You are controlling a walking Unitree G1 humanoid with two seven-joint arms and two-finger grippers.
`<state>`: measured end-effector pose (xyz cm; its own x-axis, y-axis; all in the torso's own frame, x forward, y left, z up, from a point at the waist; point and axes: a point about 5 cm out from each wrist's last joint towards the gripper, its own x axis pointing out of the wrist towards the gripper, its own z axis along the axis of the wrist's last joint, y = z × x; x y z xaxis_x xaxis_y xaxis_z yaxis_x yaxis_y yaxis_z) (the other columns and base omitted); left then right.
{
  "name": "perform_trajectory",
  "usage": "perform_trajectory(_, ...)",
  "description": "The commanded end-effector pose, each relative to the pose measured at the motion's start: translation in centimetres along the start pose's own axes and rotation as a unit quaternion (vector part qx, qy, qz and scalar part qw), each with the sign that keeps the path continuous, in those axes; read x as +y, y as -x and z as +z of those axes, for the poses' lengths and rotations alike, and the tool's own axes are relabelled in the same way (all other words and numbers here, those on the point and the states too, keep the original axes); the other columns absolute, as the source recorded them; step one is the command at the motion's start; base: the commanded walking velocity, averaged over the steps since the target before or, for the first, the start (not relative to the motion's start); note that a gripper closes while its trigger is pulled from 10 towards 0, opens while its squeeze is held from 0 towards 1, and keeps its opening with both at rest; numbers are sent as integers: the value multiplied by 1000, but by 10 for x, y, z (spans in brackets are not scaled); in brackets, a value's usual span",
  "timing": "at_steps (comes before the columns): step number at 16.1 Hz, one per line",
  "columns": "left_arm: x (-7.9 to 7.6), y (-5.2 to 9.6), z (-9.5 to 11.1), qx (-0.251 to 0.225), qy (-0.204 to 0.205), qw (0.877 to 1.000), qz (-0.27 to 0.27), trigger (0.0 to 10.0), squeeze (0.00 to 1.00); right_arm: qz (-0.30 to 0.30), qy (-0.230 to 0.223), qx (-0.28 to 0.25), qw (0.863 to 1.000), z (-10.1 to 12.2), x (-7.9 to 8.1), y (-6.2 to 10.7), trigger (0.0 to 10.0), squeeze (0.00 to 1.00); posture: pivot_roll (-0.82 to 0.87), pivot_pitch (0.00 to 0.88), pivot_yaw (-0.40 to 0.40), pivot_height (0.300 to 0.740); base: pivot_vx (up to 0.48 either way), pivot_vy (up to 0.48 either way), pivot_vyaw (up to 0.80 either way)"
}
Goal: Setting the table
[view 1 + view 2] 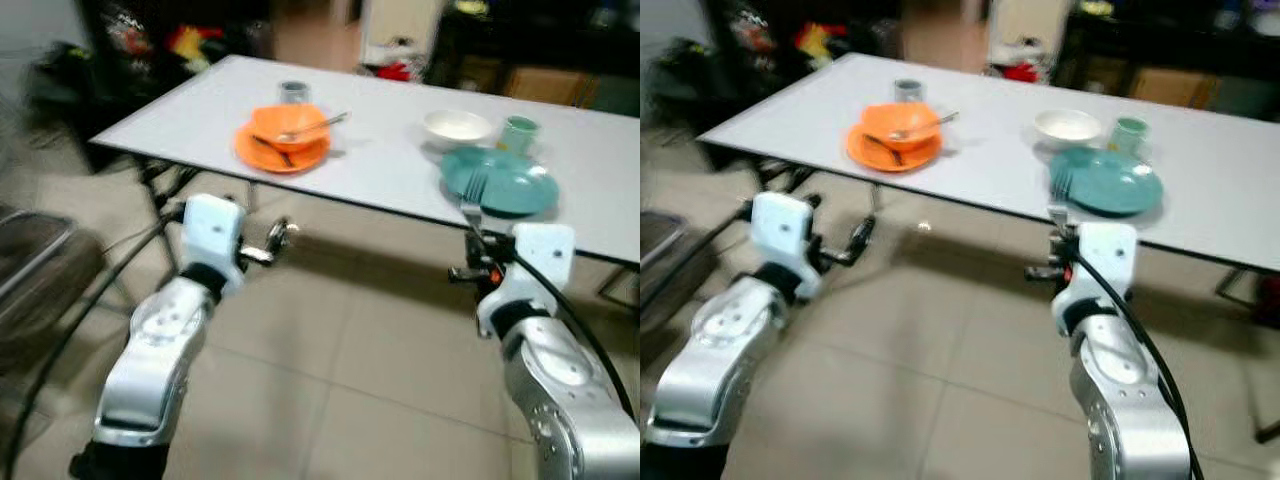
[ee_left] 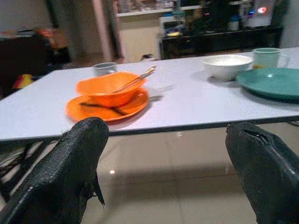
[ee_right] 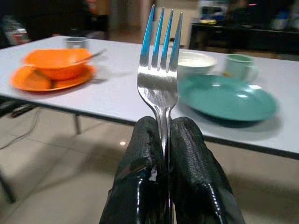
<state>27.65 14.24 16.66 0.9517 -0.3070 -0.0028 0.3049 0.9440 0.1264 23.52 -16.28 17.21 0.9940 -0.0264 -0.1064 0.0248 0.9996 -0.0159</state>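
Pinching a fork [image 3: 160, 79] upright, the right end effector [image 3: 164, 140] faces the table [image 1: 390, 160]; left end effector [image 2: 163, 154] spread.

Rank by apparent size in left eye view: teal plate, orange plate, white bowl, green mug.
1. teal plate, widest, though it also sits nearer the camera than the rest.
2. orange plate, a bit smaller, partly covered by the orange bowl.
3. white bowl.
4. green mug, smallest.

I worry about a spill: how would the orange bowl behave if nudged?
The orange bowl sits loose on the orange plate, so it would likely slide or tip. The spoon leaning over its rim could probably swing out. It looks light, perhaps plastic.
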Motion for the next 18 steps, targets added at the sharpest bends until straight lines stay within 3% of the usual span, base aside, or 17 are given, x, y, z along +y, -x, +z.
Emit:
perform_trajectory(1, -10, -3, 5, -11, 4, 1000, -19, 10000, 0, -21, 5, 0, 1000, 0, -10, 2, 10000, 0, -43, 0, -13, 740, 382, 0, 0)
perform_trajectory(4, -10, -3, 5, -10, 3, 1000, -20, 10000, 0, -23, 4, -1, 1000, 0, -10, 2, 10000, 0, -42, 0, -14, 740, 382, 0, 0)
perform_trajectory(8, -10, -4, 5, -11, 2, 1000, -23, 10000, 0, -21, 4, -2, 1000, 1, -10, 0, 10000, 0, -39, 0, -13, 740, 382, 0, -594)
perform_trajectory(14, -8, -3, 6, -13, 1, 1000, -23, 10000, 0, -16, 8, -2, 1000, 0, -7, -1, 10000, 0, -31, 0, -14, 740, 383, 0, 0)
perform_trajectory(18, -6, -1, 4, -8, -3, 1000, -26, 10000, 0, -11, 6, -2, 1000, -1, -4, 0, 10000, 0, -28, 0, 3, 740, 384, 0, -769)
